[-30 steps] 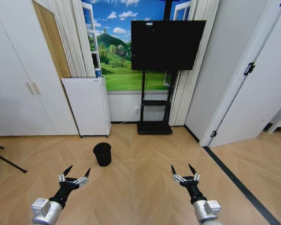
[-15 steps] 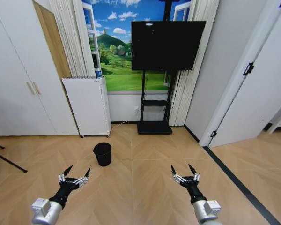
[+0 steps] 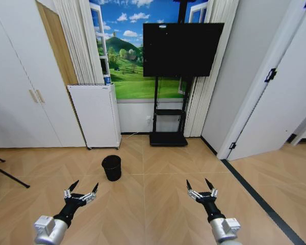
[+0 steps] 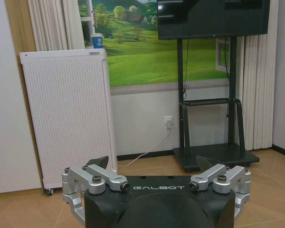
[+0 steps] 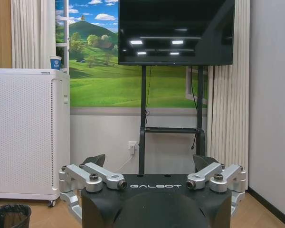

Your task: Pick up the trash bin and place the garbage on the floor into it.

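Nearest the robot, the left tool (image 3: 82, 192) hovers well above the floor (image 3: 158, 204) with its fingers spread wide and nothing between them. The right tool (image 3: 202, 188) hangs level with it, well apart to the right, its fingers likewise spread and empty. In the left wrist view the left tool's dark fingertips (image 4: 99, 161) stand far apart, and the right wrist view shows the same of the right tool's.

Beyond both tools, closer to the left one, the trash bin (image 3: 111, 168) stands upright on the herringbone floor, touched by neither tool. Its rim also peeks in at the corner of the right wrist view (image 5: 9, 216).

Farther back, a white perforated appliance (image 3: 95, 115) stands against the wall with a blue-and-white cup (image 3: 106, 79) on its top. Beside it a black television (image 3: 182, 48) sits on a black stand (image 3: 168, 120) before a landscape mural (image 3: 123, 56).
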{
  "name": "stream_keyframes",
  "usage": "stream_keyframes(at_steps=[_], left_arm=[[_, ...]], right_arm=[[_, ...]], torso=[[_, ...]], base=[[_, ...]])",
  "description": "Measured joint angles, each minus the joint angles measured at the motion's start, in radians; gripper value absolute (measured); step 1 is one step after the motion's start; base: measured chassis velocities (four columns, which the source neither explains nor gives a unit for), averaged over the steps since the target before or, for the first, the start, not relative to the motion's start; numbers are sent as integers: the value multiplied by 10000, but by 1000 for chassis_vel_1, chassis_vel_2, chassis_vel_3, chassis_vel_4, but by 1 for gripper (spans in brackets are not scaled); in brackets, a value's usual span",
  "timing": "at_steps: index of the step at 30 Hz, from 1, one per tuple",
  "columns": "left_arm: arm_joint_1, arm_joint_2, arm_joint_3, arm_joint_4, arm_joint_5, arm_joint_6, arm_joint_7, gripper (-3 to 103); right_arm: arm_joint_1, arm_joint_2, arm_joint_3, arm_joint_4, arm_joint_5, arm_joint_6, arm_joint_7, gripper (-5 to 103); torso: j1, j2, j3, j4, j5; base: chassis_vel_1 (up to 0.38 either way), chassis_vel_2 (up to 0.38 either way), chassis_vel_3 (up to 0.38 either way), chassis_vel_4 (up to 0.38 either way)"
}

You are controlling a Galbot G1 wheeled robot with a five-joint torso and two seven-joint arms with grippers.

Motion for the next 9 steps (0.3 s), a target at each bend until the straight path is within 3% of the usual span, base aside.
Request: stream_keyframes(at_steps=[9], left_arm=[[0, 0, 0, 0, 0, 0, 0, 100]], right_arm=[[0, 0, 0, 0, 0, 0, 0, 100]], torso=[[0, 0, 0, 0, 0]], base=[[0, 0, 0, 0]])
